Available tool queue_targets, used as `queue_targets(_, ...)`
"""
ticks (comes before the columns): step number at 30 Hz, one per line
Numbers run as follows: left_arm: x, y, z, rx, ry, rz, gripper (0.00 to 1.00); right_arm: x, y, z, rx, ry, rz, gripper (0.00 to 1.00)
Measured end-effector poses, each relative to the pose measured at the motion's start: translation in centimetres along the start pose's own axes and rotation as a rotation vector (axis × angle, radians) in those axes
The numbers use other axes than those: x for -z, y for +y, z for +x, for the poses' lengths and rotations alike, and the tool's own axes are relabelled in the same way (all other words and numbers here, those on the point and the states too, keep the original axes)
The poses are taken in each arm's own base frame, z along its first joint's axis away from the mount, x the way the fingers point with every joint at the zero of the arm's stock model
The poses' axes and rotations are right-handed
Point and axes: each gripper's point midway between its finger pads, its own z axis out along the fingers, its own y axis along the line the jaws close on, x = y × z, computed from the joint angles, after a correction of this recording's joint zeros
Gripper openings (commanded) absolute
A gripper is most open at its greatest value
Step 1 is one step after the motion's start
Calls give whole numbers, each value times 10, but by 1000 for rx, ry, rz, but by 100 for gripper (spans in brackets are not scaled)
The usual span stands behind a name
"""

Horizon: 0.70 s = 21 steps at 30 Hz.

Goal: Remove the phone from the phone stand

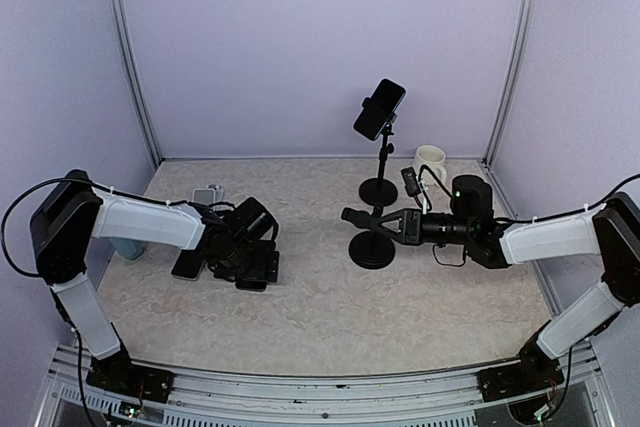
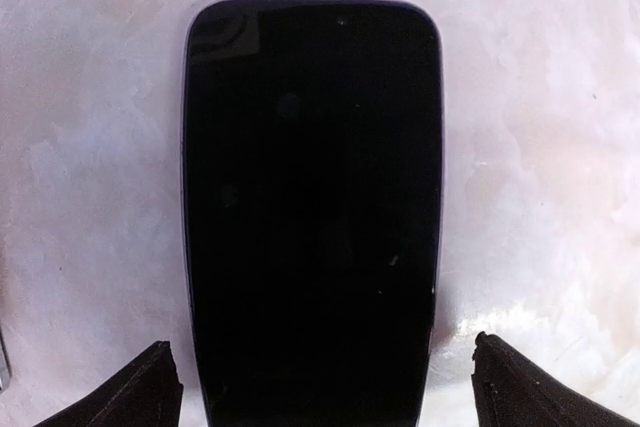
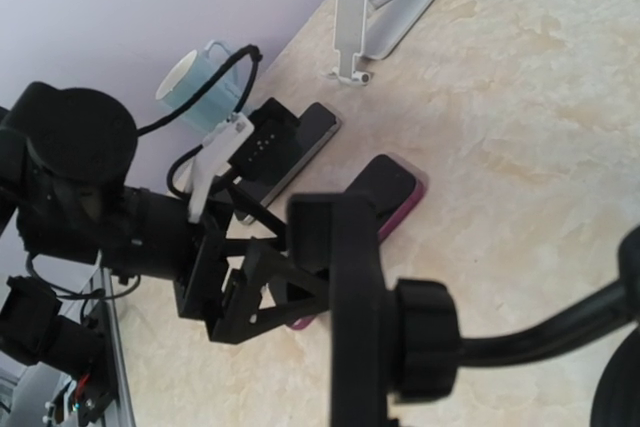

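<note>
Left gripper (image 2: 322, 347), jaws wide open, hovers over the phone (image 2: 312, 207), which lies flat and screen-up on the marbled bench (image 1: 400, 317), out of any stand, w/ a jaw tip on either side of its near end. At centre, right gripper (image 1: 350, 217) has its jaws closed on the upper part of a phone stand (image 1: 372, 250). Behind it, a rear stand (image 1: 379, 190) carries a second phone (image 1: 379, 108). White cup (image 1: 430, 160) at back right, blue cup (image 3: 195, 82) at far left; contents of both can't be made out.
</note>
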Motion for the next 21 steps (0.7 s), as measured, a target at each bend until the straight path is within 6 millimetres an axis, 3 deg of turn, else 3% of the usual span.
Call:
queue_targets(2,4,-3,-2,-18,-15,8,99,0,0,0,-2,0,-4,0)
queue_targets(5,20,-17,-13,-62,-74,61,99,0,1,-1,-3,1,-5,14)
queue_targets(14,117,-99,-74,-317,-418,368,99,-1,3,-3,6,-4,-16,53)
queue_targets(18,140,-122,-88,-484,-523,410,99,0,5,-4,15,-10,-19,63)
queue_targets(21,152,-138,-86,-634,-590,429,99,1,6,-7,20,-16,-20,71)
